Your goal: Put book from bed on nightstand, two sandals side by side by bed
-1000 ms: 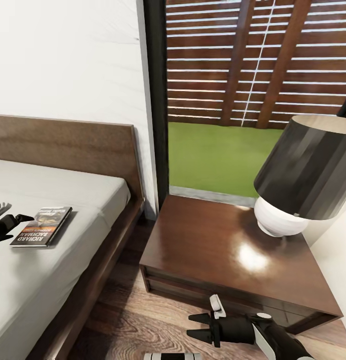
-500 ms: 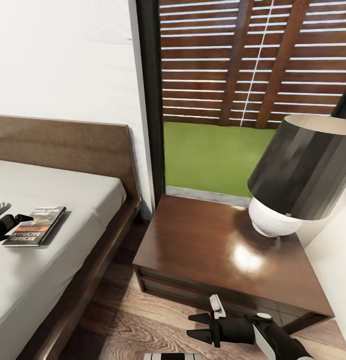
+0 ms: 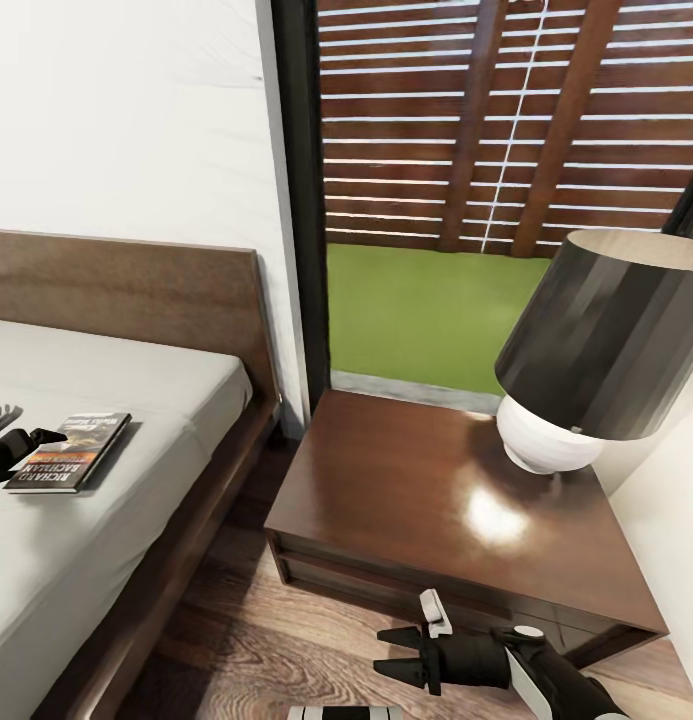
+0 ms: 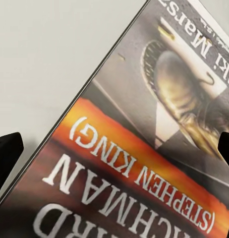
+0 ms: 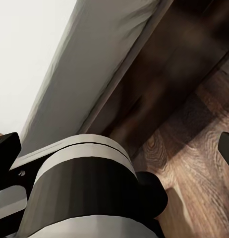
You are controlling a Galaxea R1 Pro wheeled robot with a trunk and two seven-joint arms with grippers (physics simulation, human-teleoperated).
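The book (image 3: 70, 452), a dark paperback with an orange-red band, lies flat on the bed (image 3: 156, 390) near the mattress edge. My left gripper (image 3: 31, 426) is open at the book's left edge, low over the mattress. In the left wrist view the cover (image 4: 144, 124) lies close between the two black fingertips (image 4: 6, 153). The nightstand (image 3: 406, 480) stands right of the bed. My right gripper (image 3: 378, 651) hangs open over the wood floor in front of the nightstand, holding nothing. The sandals are out of view.
A lamp (image 3: 596, 340) with a black shade and white base takes up the nightstand's right back corner; its left half is bare and glossy. Behind it a glass door shows grass (image 3: 416, 310) and a slatted fence. Wood floor (image 3: 246, 640) runs between bed and nightstand.
The whole picture has shifted a little left since a second ago, so the camera moved. The book and both grippers hold their places.
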